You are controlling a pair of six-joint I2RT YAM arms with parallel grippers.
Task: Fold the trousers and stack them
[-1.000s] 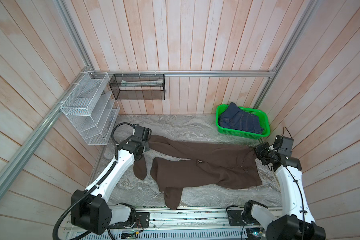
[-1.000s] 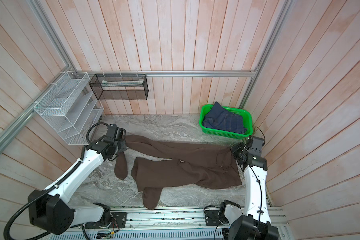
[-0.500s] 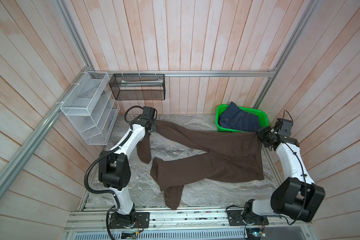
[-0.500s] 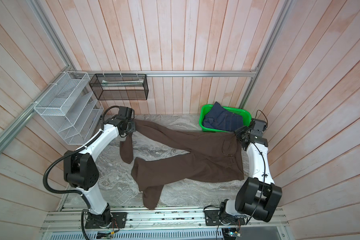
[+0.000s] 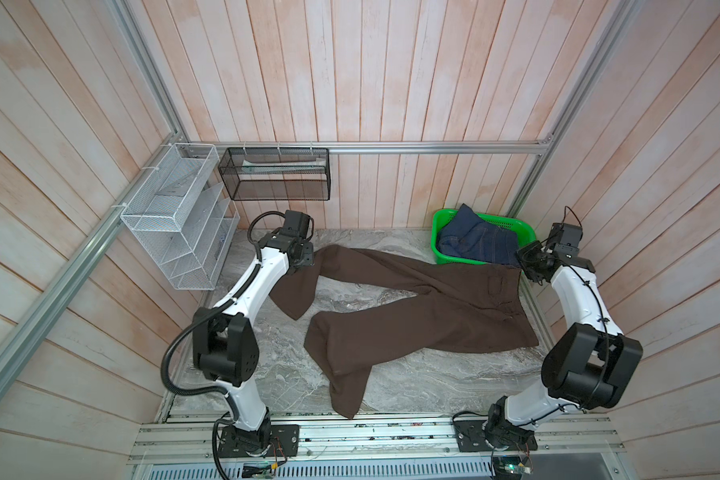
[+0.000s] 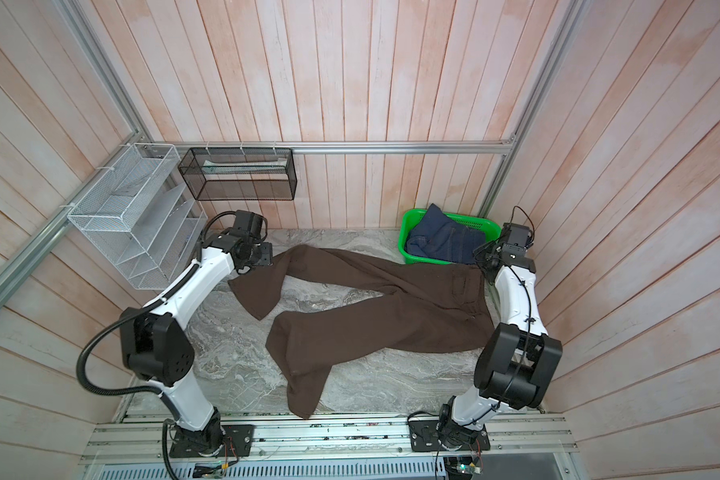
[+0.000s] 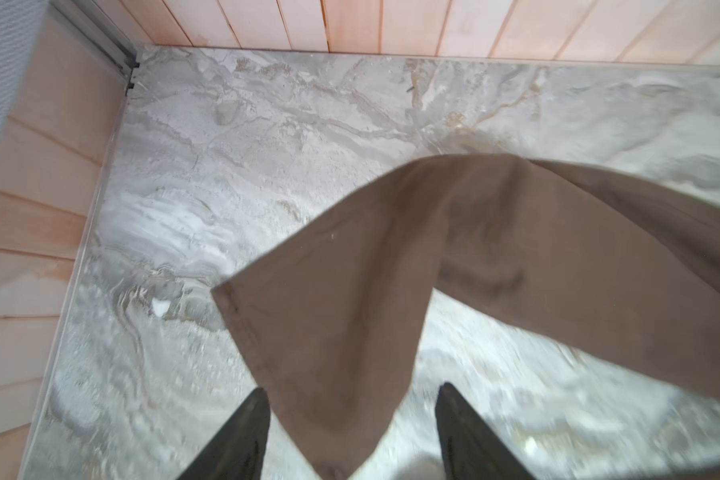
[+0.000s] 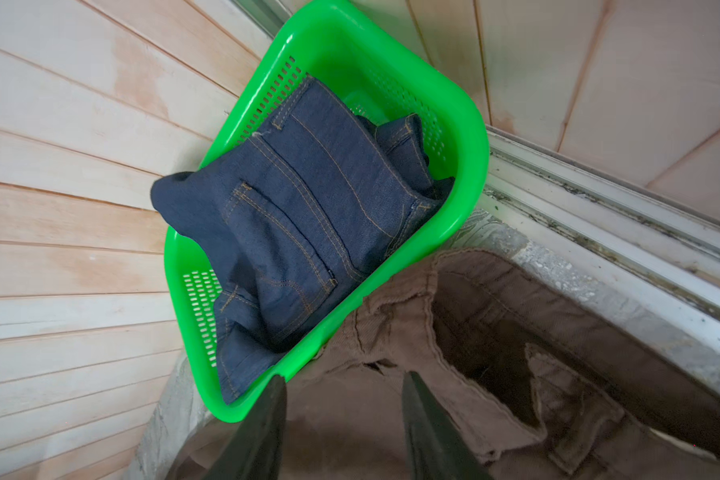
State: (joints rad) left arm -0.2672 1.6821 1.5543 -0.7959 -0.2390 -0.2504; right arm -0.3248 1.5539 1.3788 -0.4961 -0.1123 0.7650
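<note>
- Marble-patterned grey tabletop [image 5: 412, 386] fills the floor of the wooden-walled cell.
- Dark brown trousers [image 5: 412, 324] lie spread across most of it in both top views. The waist is at the right edge and the legs run left. The far leg doubles back near the rear left, and the near leg bends toward the front rail.
- White wire rack [image 5: 171, 216] hangs on the left wall.
- Black mesh bin [image 5: 275, 174] hangs on the back wall.
- Green basket [image 5: 437, 232] sits in the rear right corner, with the trousers' waistband touching its rim.
- Dark blue jeans [image 5: 479, 241] are bundled inside it.
- Left gripper [image 7: 352, 390] hovers over the doubled-back leg, fingers spread, gripping nothing.
- Right gripper [image 8: 345, 376] hangs over the waistband beside the basket, fingers likewise parted.
</note>
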